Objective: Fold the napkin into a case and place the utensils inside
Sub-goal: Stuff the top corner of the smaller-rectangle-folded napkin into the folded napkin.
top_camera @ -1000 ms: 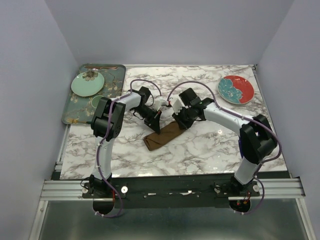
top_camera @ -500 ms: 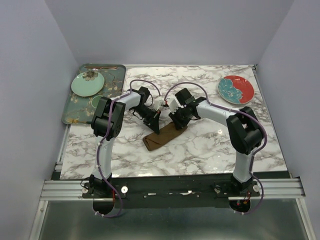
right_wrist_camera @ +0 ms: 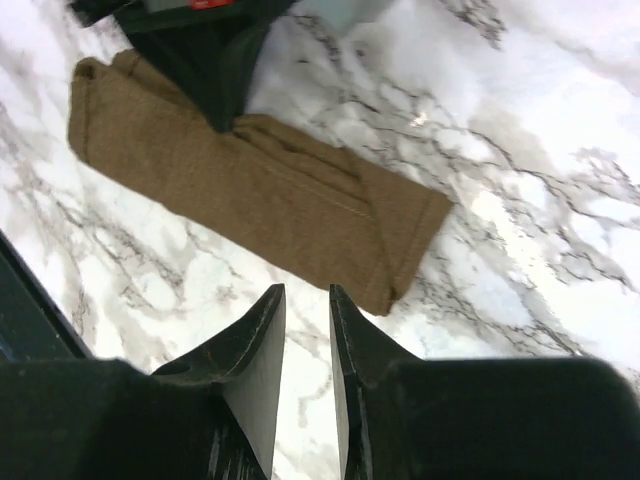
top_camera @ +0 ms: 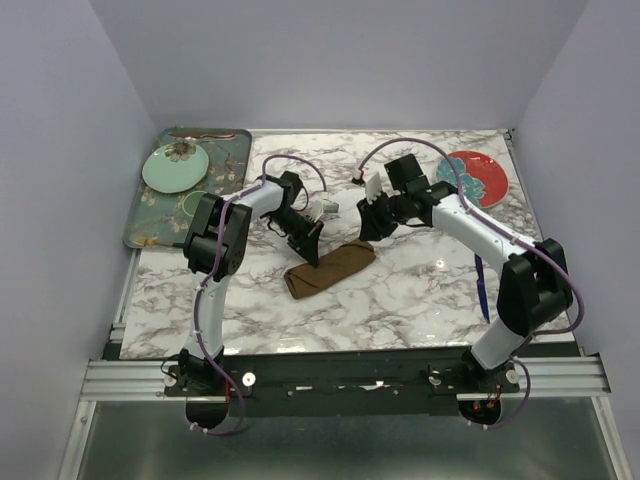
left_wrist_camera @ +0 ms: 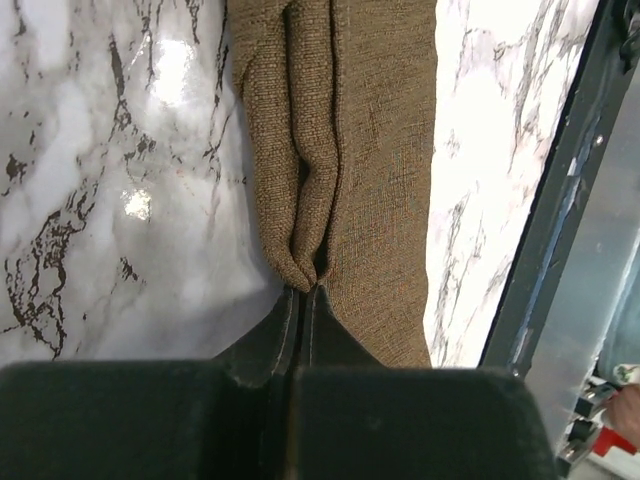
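Observation:
The napkin (top_camera: 330, 268) lies on the marble table folded into a narrow brown case, also seen in the left wrist view (left_wrist_camera: 345, 150) and the right wrist view (right_wrist_camera: 250, 190). My left gripper (top_camera: 309, 250) is shut on a fold at the case's far long edge (left_wrist_camera: 303, 288). My right gripper (top_camera: 371, 228) hovers just beyond the case's right end, its jaws a narrow gap apart with nothing between them (right_wrist_camera: 305, 295). The blue-handled utensil (top_camera: 481, 287) lies on the table at the right. A thin copper-brown utensil (top_camera: 203, 134) rests at the tray's far edge.
A dark green floral tray (top_camera: 233, 165) at the back left holds a pale green plate (top_camera: 175, 167). A red and teal plate (top_camera: 472, 178) sits at the back right. In the right wrist view the left gripper's fingers (right_wrist_camera: 222, 70) stand on the case.
My right gripper has let go of the case's right end, opened slightly and risen. The blue-handled utensil now shows beside the right arm. The left gripper has not moved.

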Motion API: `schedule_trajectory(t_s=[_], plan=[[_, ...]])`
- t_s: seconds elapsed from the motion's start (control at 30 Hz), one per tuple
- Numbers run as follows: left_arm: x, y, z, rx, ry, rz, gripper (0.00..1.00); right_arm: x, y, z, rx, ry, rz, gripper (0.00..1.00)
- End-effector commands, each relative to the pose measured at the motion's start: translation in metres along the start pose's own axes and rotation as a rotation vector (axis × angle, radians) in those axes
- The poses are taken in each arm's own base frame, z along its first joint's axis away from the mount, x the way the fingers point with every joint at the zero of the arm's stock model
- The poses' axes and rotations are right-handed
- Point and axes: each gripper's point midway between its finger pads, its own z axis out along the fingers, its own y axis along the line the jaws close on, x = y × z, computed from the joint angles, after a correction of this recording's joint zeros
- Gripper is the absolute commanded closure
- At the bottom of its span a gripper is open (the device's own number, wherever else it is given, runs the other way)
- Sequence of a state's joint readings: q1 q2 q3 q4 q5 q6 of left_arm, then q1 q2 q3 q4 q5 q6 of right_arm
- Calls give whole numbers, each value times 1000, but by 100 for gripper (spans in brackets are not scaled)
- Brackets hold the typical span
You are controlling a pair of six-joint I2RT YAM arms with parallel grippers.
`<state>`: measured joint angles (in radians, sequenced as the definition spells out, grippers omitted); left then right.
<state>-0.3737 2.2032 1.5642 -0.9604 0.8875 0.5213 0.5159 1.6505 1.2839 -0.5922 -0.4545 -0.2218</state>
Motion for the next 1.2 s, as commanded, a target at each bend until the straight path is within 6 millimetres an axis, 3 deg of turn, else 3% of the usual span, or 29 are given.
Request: schedule_trajectory(t_s=[0.0,0.1,0.2,0.23,0.33,0.4,0.47,0.5,0.6,0.67,0.77,0.83,1.0,1.17], plan=[[1,27,-6,-120,55,142,78,13,-29,10,4,42,143,68],[-8,27,-15,-152,30,150,53,11,-46,22,2,44,170,67],[-33,23,-36,-186,-56,124,43,1,-56,32,5,32,147,67],[-46,28,-50,-218,-118,134,41,-4,-59,34,6,22,140,67],[-77,17,-88,-288,-276,158,38,0,-67,49,3,36,138,67],[-81,-2,-107,-327,-324,193,40,7,-72,59,1,57,141,67],[-67,-28,-112,-305,-302,222,45,16,-72,64,-3,77,145,68],[-60,-40,-110,-277,-292,225,55,19,-71,65,-6,84,143,68],[-8,-68,-87,-214,-187,184,68,32,-67,64,-15,106,152,68],[34,-78,-71,-191,-117,139,74,40,-62,63,-23,120,154,68],[73,-86,-48,-190,-22,132,79,52,-54,59,-40,137,170,69],[79,-81,-42,-227,21,149,83,61,-47,56,-48,150,174,69],[82,-46,-37,-292,94,88,85,80,-28,54,-80,191,199,69],[42,1,-49,-397,12,52,84,83,-11,44,-102,188,269,69]])
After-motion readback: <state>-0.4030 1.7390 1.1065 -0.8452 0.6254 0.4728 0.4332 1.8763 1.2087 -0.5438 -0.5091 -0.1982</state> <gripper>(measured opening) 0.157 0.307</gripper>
